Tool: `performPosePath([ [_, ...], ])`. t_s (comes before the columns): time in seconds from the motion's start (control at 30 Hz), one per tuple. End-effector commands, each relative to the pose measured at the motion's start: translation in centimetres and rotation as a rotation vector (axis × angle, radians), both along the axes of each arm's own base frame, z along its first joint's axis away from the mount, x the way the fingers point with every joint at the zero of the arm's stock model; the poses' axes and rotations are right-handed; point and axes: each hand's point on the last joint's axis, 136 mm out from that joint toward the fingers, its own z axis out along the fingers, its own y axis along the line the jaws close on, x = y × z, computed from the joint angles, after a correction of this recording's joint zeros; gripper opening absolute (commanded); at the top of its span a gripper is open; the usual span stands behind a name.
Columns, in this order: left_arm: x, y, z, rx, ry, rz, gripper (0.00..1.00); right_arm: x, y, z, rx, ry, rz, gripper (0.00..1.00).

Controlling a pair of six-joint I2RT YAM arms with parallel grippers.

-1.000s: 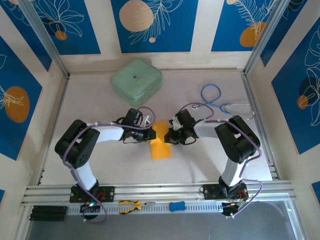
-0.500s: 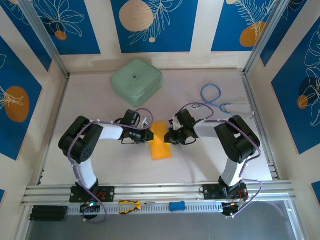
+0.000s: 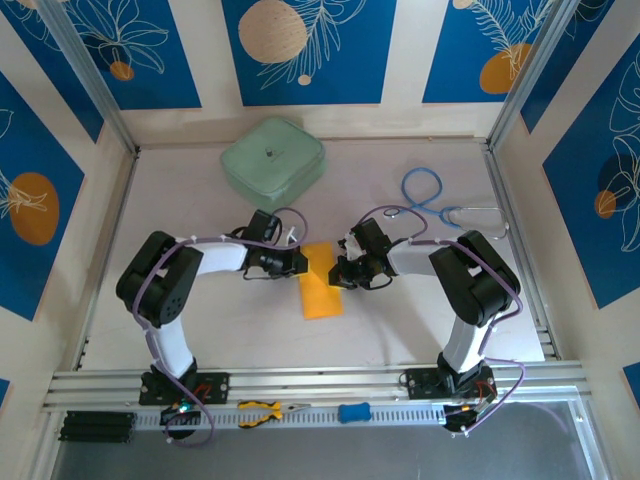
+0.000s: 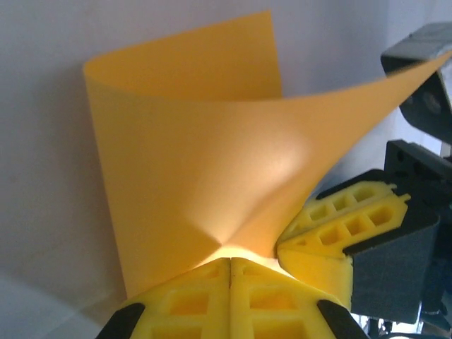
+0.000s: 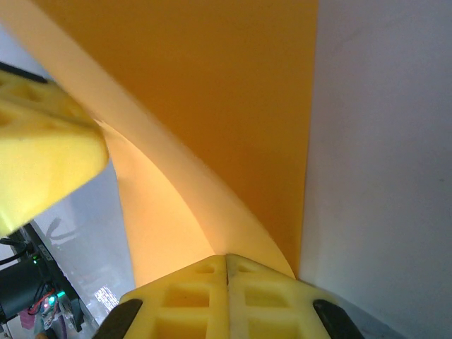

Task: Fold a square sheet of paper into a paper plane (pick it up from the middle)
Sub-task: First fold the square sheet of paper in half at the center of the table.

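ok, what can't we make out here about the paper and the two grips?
- Top view: parts of the side edges of the square sheet of paper hidden under the left gripper and right gripper; creases too small to tell.
- Left wrist view: pinch spot washed out by glare; sheet's right corner cut by the frame edge.
- Right wrist view: sheet runs off the top edge; left gripper blurred, cropped at left.

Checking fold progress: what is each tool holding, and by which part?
Both are shut on the square sheet of paper: the left tool pinches its left edge, the right tool its right edge, near the middle.
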Motion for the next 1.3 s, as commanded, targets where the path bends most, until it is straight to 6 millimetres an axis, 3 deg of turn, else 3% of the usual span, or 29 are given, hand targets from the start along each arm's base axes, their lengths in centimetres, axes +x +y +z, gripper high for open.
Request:
performPosePath([
  [0.0, 0.7, 1.2, -1.6, 0.073, 0.009, 0.013, 0.05, -3.5, -4.2, -5.2, -0.240, 0.137, -0.027, 0.00],
  [0.13, -0.6, 2.5, -4.8, 0.161, 0.089, 0.023, 0.02, -3.7, -4.3, -5.3, -0.240, 0.138, -0.029, 0.00],
  [0.2, -0.7, 2.8, -5.3, 0.182, 0.099, 0.024, 0.02, -3.7, -4.3, -5.3, -0.241, 0.140, -0.029, 0.00],
  [0.3, -0.4, 2.8, -4.7, 0.196, 0.089, 0.019, 0.03, -3.7, -4.3, -5.4, -0.241, 0.142, -0.027, 0.00],
  [0.53, 1.4, 1.5, -1.1, 0.148, 0.034, 0.006, 0.03, -3.7, -4.3, -5.4, -0.243, 0.139, -0.030, 0.00],
  [0.67, 1.8, 1.0, -0.6, 0.127, 0.026, 0.002, 0.04, -3.7, -4.3, -5.4, -0.244, 0.140, -0.030, 0.00],
  [1.1, 2.9, 2.5, -3.8, 0.217, 0.059, 0.058, 0.04, -3.9, -4.3, -5.7, -0.238, 0.146, -0.027, 0.00],
  [1.27, 3.6, 3.5, -3.7, 0.263, 0.060, 0.115, 0.04, -4.1, -4.3, -5.8, -0.240, 0.147, -0.025, 0.00],
])
